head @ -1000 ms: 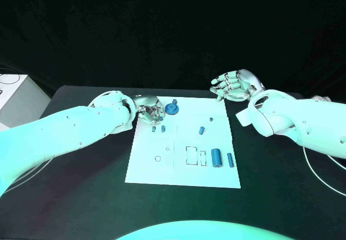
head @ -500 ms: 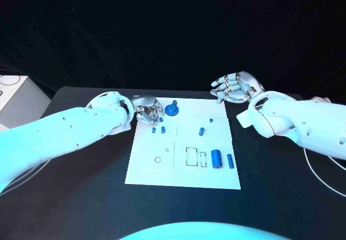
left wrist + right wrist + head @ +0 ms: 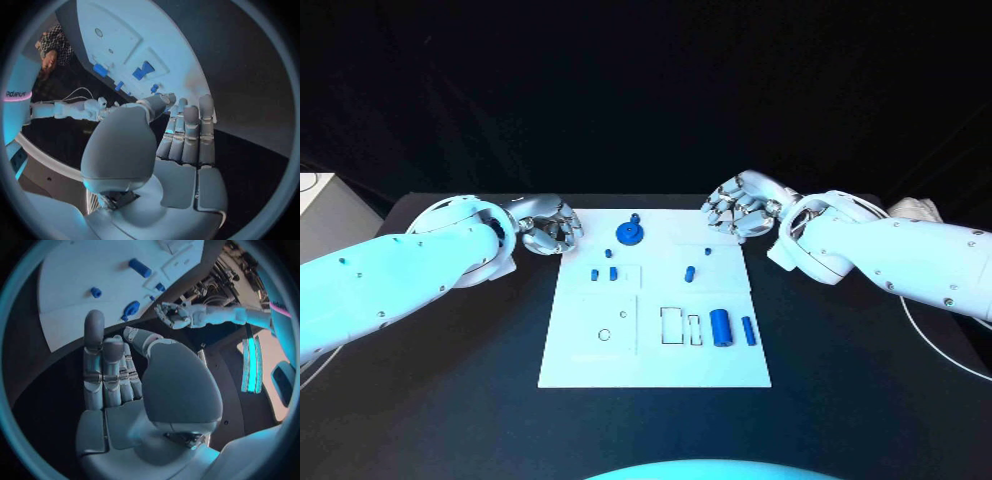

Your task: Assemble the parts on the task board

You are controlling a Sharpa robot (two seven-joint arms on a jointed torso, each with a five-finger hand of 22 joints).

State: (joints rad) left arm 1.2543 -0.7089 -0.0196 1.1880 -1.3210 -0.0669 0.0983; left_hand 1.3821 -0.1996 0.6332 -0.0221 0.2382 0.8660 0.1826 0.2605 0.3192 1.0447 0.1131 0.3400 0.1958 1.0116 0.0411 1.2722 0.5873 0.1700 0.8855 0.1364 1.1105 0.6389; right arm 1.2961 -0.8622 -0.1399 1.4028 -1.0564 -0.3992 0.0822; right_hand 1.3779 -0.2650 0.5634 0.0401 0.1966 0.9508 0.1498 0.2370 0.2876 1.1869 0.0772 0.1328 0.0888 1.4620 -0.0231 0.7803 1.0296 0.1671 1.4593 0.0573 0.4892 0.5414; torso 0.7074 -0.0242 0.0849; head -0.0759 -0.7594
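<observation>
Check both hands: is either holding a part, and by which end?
Nothing is held. The left hand and right hand hover empty beside the task board.

Around the board: a matte black table (image 3: pixel 444 380) and a few bits at its edges.
Over on the left edge sits a white boxy unit (image 3: pixel 318 215), only its corner showing. Across on the right, a thin white cable (image 3: pixel 923 330) loops over the tabletop, and a pale, crumpled-looking object (image 3: pixel 917 207) lies near the table's far right corner, too small to identify. Behind it all hangs a black backdrop (image 3: pixel 646 90).
</observation>
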